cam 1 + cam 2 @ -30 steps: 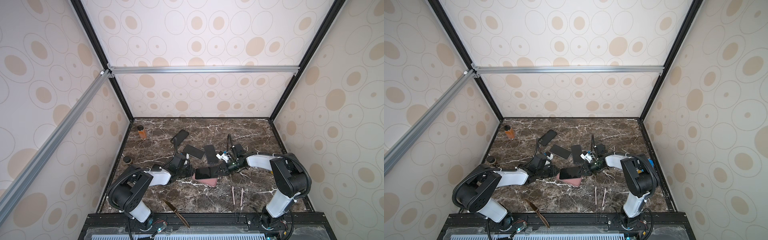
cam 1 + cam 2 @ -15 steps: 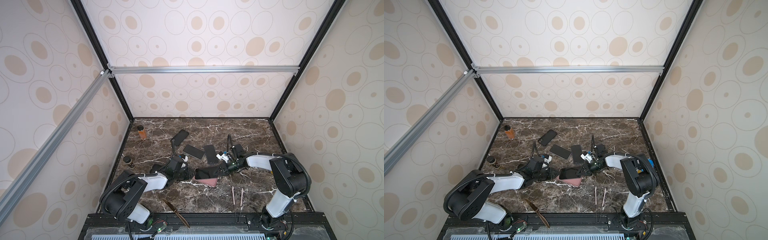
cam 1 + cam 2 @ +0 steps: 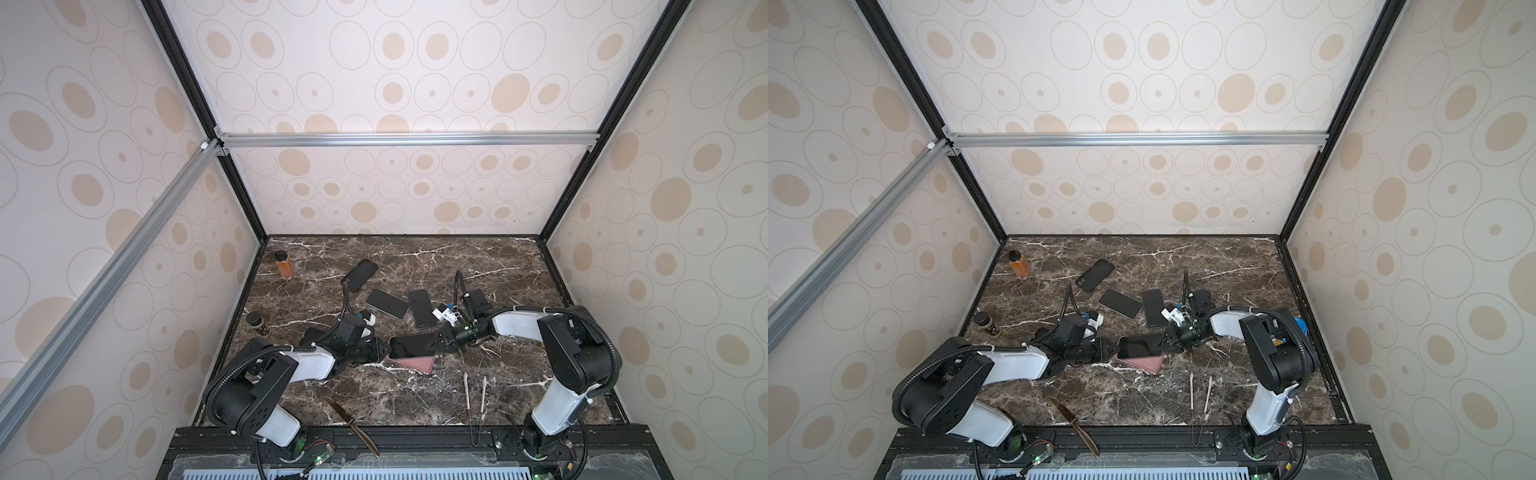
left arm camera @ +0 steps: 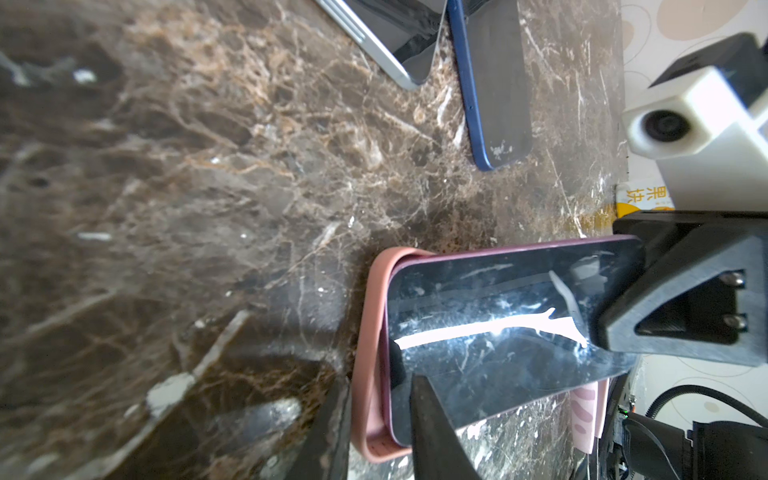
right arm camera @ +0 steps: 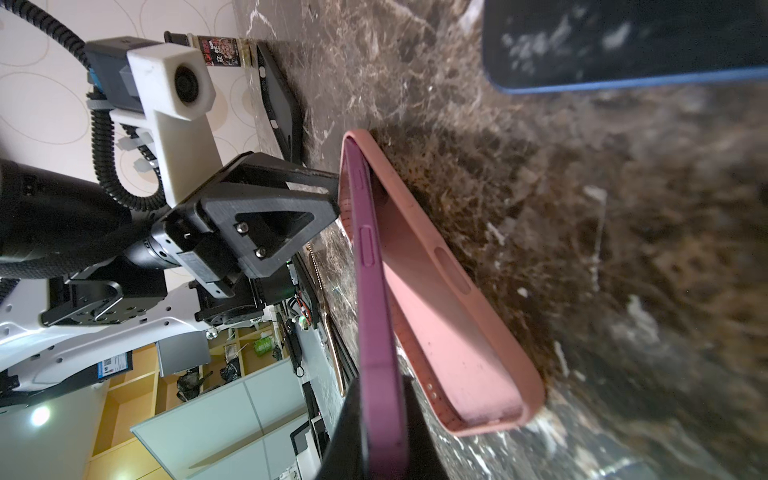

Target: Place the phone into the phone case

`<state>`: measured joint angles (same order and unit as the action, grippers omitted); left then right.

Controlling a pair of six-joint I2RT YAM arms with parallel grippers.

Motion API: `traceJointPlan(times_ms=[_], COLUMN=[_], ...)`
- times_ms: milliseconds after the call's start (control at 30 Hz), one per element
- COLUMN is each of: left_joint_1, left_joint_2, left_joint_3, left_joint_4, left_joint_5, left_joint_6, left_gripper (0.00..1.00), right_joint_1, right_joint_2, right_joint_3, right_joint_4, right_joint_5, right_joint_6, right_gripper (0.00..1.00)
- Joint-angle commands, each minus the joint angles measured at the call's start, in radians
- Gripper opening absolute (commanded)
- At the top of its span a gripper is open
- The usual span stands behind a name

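**Work surface.** A dark brown marble tabletop (image 3: 415, 399) with white veining. It is enclosed on three sides by wall panels (image 3: 395, 83) printed with beige ovals, mounted on black frame posts (image 3: 199, 104) and an aluminium rail (image 3: 407, 139). In the right wrist view, shelving (image 5: 137, 374) outside the enclosure shows past the table edge, out of focus.

**Task items.** The phone (image 3: 411, 346) lies screen up between the two grippers, over the pink phone case (image 3: 415, 364). The end nearest the left gripper (image 3: 384, 349) sits inside the case's end rim. The end at the right gripper (image 3: 434, 341) is raised clear of the case, so phone and case diverge toward that gripper.

**Right gripper.** Clamped tight on the raised end of the phone, one finger on each face.

**Left gripper.** Jaws slightly apart, straddling the case's end wall, with one finger outside the rim and one over the screen. Whether they press on anything cannot be determined.

**Other items.** Three spare handsets (image 3: 387, 303) lie beyond both grippers. A knife (image 3: 351, 424) and pink tweezers (image 3: 476, 395) lie back toward the arm bases.

**Limited visibility.**
- The right gripper's fingers cover the phone's raised end.
- In both top views the phone hides the case interior.
- A blue-edged phone (image 4: 494, 83) is cut off by the frame in both wrist views.
- A black case (image 5: 282, 108) behind the left gripper is partly hidden by that arm.
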<state>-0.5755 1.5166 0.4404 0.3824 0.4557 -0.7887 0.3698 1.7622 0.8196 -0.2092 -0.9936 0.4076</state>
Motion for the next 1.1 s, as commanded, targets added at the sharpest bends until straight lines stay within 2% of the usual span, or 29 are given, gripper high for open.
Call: traceJointPlan(times_ms=[0, 467, 667, 1067], left_joint_1=[-0.014, -0.029, -0.031, -0.031], left_joint_2=[0.013, 0.021, 0.025, -0.018], left_joint_3=[-0.017, -0.053, -0.057, -0.064], left_joint_4=[0.087, 0.208, 0.211, 0.174], left_joint_5=[0.147, 0.234, 0.228, 0.131], left_joint_6=[-0.005, -0.066, -0.070, -0.081], left_gripper=[0.26, 0.26, 0.26, 0.28], right_joint_1=[0.019, 0.022, 0.031, 0.035], right_joint_2=[0.054, 0.061, 0.067, -0.006], right_joint_3=[-0.033, -0.016, -0.002, 0.052], right_joint_4=[-0.050, -0.047, -0.070, -0.195], right_joint_5=[0.183, 0.177, 0.196, 0.296], right_joint_6=[0.026, 0.031, 0.025, -0.018], right_gripper=[0.12, 0.16, 0.21, 0.35])
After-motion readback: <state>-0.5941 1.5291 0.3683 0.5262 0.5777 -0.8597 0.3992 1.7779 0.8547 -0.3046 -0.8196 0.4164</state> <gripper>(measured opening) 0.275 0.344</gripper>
